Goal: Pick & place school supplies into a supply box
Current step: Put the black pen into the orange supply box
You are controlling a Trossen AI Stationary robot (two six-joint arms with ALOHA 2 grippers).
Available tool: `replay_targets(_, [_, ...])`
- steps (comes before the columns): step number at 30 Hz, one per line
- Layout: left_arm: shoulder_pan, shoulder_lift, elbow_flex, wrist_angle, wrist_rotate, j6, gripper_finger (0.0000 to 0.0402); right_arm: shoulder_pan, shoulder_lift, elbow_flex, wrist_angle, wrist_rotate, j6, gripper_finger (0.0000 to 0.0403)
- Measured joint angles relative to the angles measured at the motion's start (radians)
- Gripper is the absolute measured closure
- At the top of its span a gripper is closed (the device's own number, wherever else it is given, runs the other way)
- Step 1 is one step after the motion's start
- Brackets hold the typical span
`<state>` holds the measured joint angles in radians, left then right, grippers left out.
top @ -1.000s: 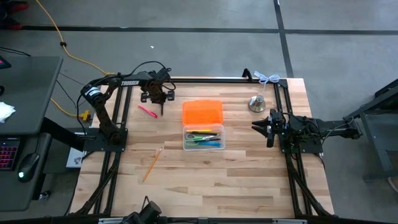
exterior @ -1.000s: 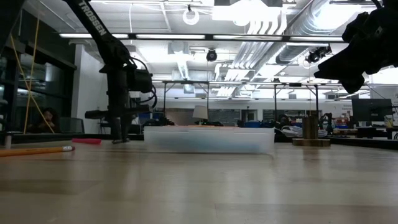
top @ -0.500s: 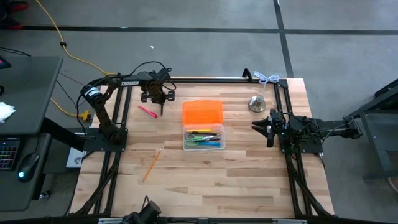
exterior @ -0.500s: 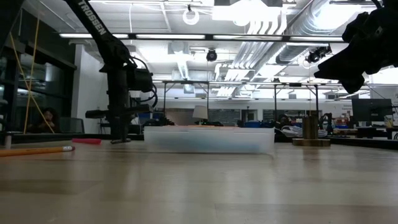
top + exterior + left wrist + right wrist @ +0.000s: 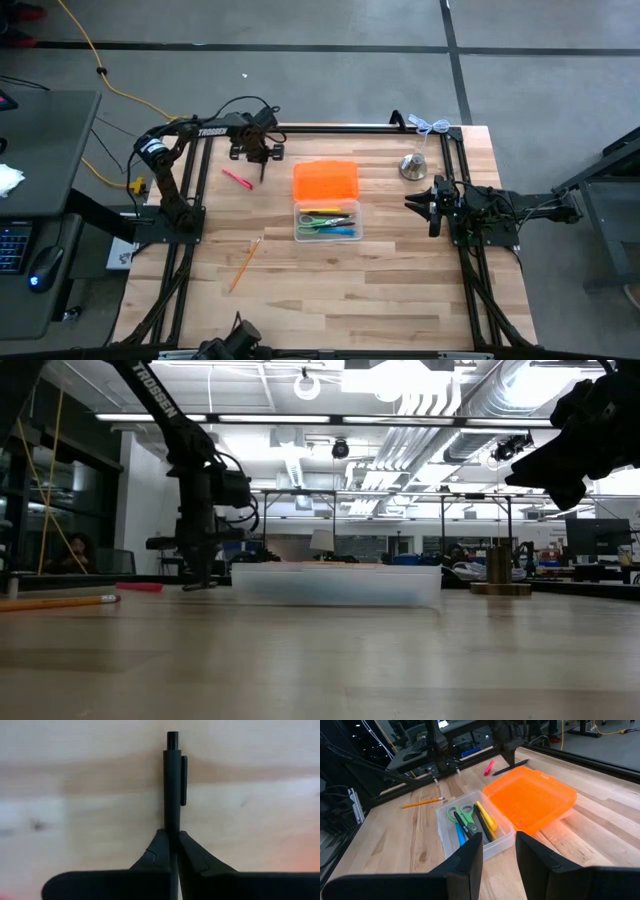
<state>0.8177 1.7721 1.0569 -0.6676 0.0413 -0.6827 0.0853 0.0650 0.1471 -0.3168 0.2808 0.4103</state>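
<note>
My left gripper (image 5: 262,158) is near the table's far-left part, pointing down (image 5: 200,582), shut on a black pen (image 5: 172,785). A pink pen (image 5: 236,179) lies just left of it. The supply box (image 5: 326,221) is clear and rests on the table's middle, with its orange lid (image 5: 325,181) open flat toward the far edge. Inside are green-handled scissors (image 5: 461,815) and blue, black and yellow pens. A wooden-yellow pencil (image 5: 244,263) lies near-left of the box. My right gripper (image 5: 425,200) waits open at the table's right, facing the box (image 5: 475,827). My left gripper pinches the black pen between its two fingertips (image 5: 161,845), near the middle of its length. The fingers come from above, pointing down. The pen lies level, reaching toward the table's near edge (image 5: 262,175); whether it still touches the wood I cannot tell.
A silver bell-shaped object (image 5: 414,166) stands at the far right, close to my right gripper. Black frame rails run along the table's left, right and far edges. Bare wood lies between the box and the near edge.
My left gripper has shifted a little toward the table's right, now shut on the black pen, which has moved with it. The right arm and everything else have kept still.
</note>
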Motion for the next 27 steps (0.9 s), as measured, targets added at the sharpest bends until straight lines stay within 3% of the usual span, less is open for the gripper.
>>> replay_targets(12, [0.000,-0.002,0.050,-0.037,0.042,0.048,0.0366,0.000,0.000,0.000,0.000,0.000,0.000,0.0308])
replay_targets(21, [0.000,-0.006,0.134,-0.168,0.046,0.109,0.0366,0.000,0.000,0.000,0.000,0.000,0.000,0.0308])
replay_targets(27, [0.000,-0.065,0.169,-0.182,0.047,0.118,0.0364,0.000,0.000,0.000,0.000,0.000,0.000,0.0308])
